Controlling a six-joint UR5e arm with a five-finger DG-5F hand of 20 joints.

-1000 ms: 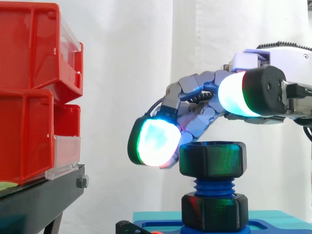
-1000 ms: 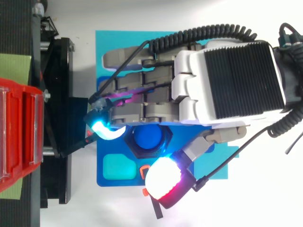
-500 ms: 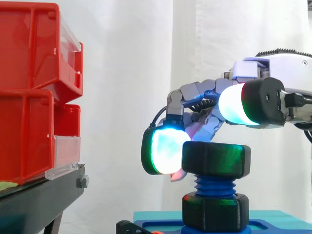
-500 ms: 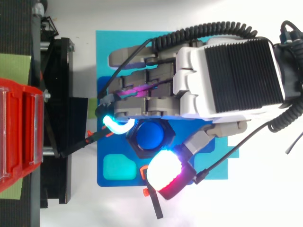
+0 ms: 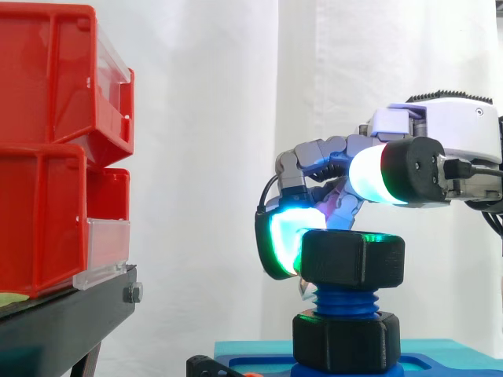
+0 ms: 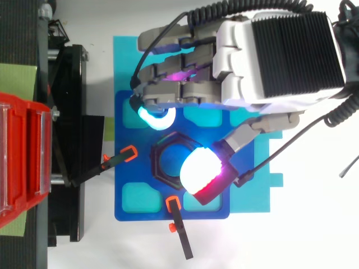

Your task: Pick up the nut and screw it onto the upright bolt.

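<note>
My fingers [image 5: 284, 239] are loosely curled, with one fingertip at the black nut's side. The cyan-green pad lies against the nut's far side, and my thumb [image 6: 201, 171] glows white and red over its near rim. I cannot tell whether the thumb presses down. The nut sits level on the blue bolt [image 5: 346, 298] just under my hand [image 6: 280, 56], with bare thread between it and a 2nd nut [image 5: 346, 342] lower down. Well beyond my fingertips, stacked red bins [image 5: 47, 157] stand on the black stand [image 5: 63, 322]. I cannot see what is in them.
</note>
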